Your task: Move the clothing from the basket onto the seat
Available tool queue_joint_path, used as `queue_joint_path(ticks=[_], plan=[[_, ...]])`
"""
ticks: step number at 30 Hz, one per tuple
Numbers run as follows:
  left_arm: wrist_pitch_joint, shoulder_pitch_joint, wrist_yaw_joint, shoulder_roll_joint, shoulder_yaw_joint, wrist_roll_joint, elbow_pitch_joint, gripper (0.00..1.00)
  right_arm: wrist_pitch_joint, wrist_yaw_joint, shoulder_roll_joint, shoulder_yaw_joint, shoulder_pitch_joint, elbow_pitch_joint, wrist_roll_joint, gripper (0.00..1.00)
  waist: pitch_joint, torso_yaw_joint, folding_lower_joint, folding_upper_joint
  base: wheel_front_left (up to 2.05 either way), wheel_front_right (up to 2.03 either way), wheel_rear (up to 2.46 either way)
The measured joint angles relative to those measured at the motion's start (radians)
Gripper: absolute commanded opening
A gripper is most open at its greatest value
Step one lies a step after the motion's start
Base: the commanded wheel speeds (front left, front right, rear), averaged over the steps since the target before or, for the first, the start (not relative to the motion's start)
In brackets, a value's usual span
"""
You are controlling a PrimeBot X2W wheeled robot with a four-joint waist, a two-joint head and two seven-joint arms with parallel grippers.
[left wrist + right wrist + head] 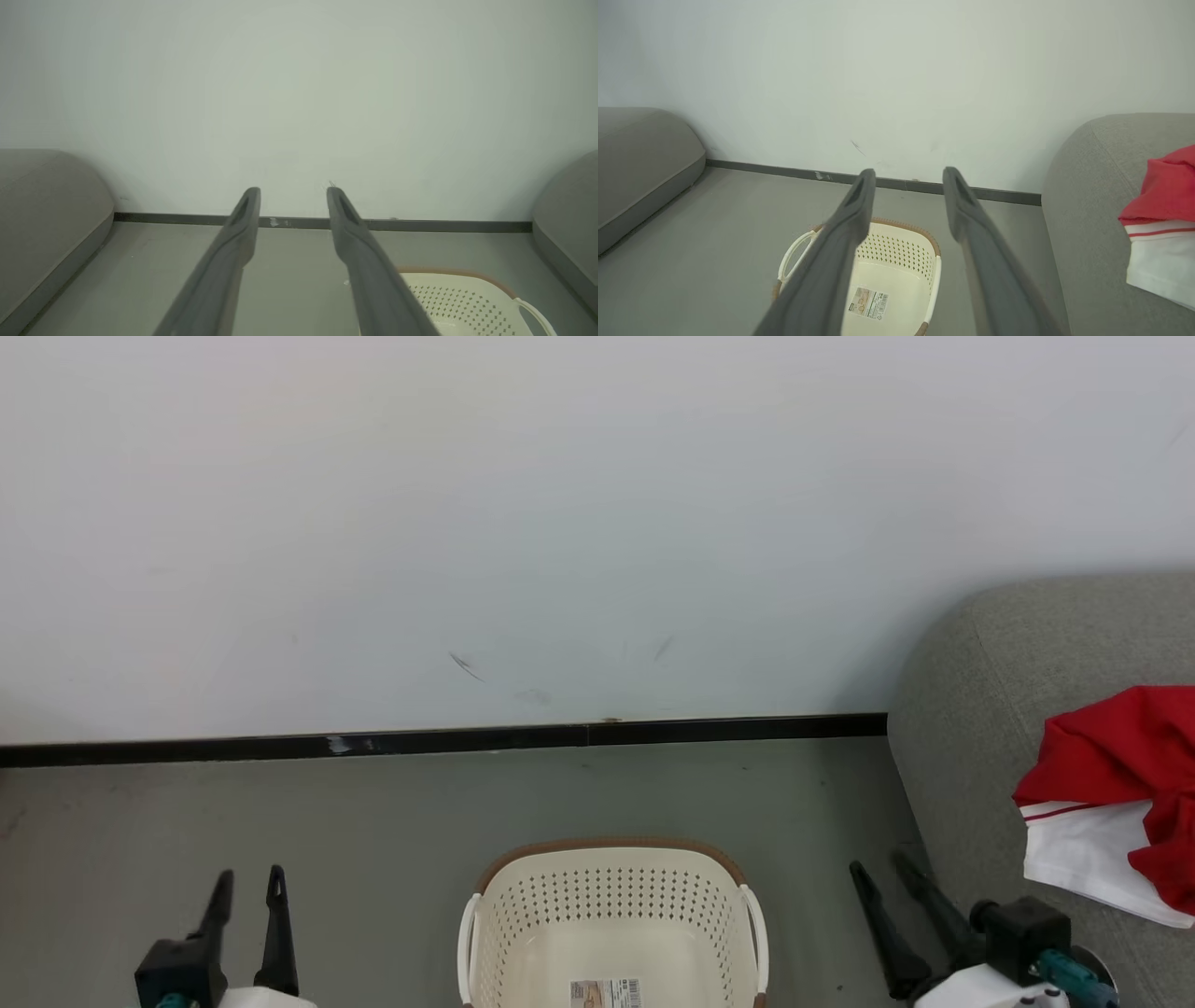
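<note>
1. Head view: the basket [611, 905] stands on the floor [373, 821], well short of the black skirting [448, 742] at the foot of the white wall [560, 523]. Its bare bottom shows a label [605, 993].
2. The clothing [1111, 756] lies in a bunched heap on the seat [971, 709], back from the seat's rounded corner by the wall and in from its left edge. The red is uppermost, and a white panel with a thin red stripe spreads below it.
3. The left gripper [250, 877] hangs over the floor to the basket's left, jaws a little apart with nothing between them.
4. The right gripper [878, 863] hangs between the basket and the seat's left edge, jaws likewise parted and bare.
5. A second grey cushion [640, 154] sits at the floor's far left side, against the wall.
</note>
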Motion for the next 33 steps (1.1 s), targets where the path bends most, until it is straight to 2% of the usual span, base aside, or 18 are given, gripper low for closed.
queue_joint_path(ticks=[5,12,22,27,33], plan=[[0.001,0.034,-0.001,-0.039,-0.013,-0.003,0.037,0.00,0.000,0.000,0.008,0.007,0.042,0.039,0.003,0.00,0.000,0.000,0.0000,0.0000,0.00,0.00,0.00],[0.035,0.034,-0.028,-0.043,0.016,-0.077,0.045,0.00,0.000,0.000,0.008,0.013,0.045,0.030,0.074,0.00,0.002,-0.002,0.0000,0.0000,0.00,0.00,0.00],[0.070,0.033,-0.059,-0.055,0.045,-0.215,0.049,0.00,0.017,0.000,0.008,0.007,0.052,0.012,0.265,0.00,0.010,-0.005,0.0006,0.0000,0.00,0.00,0.00],[0.089,0.032,-0.081,-0.062,0.060,-0.274,0.050,0.00,0.038,0.000,0.008,-0.013,0.049,0.013,0.360,0.00,0.013,-0.007,0.0034,0.0000,0.00,0.00,0.00],[0.108,0.030,-0.107,-0.074,0.078,-0.346,0.049,0.00,0.062,0.000,0.008,-0.023,0.047,0.013,0.452,0.00,0.016,-0.009,0.0089,0.0000,0.00,0.00,0.00]])
